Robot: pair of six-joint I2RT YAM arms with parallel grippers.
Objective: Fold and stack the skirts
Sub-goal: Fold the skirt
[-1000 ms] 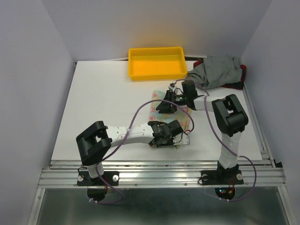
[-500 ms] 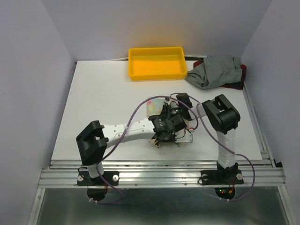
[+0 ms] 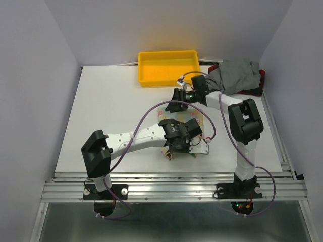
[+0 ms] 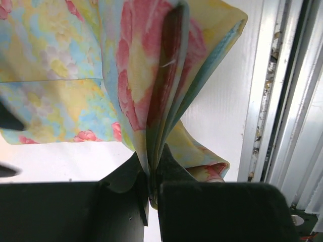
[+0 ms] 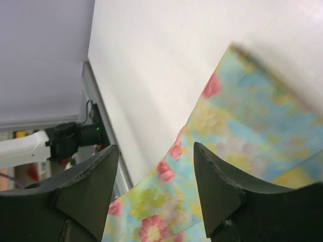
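On the near middle of the table (image 3: 111,111), item one: floral skirt (image 3: 197,117), lying partly flat and partly gathered, with its near edge bunched into several layers. Left gripper (image 3: 177,143): jaws clamped tight on that bunched edge, seen from the left wrist as a pinch (image 4: 151,171) on a standing fold of the cloth (image 4: 60,80), close to the front rail (image 4: 262,126). Right gripper (image 3: 174,105): over the skirt's far edge, jaws apart and nothing between them. Its wrist view shows the gap (image 5: 155,148) with flat floral cloth (image 5: 242,126) and bare table below. Item two: grey skirt (image 3: 233,75), a loose heap at the far right corner, unfolded. Item three: plaid skirt (image 3: 261,78), mostly hidden under the grey one, with only red edges showing, and unfolded as far as can be told. Yellow tray (image 3: 166,80): at the far edge, just left of that heap, no part of the task. Status, as judged: early. One skirt of three is in hand and its fold is not finished, since the layers sit uneven and one edge is held up off the table. No stack has been started. Left to do: lay the floral skirt down as a neat fold, then separate, fold and stack the grey and plaid skirts on it.
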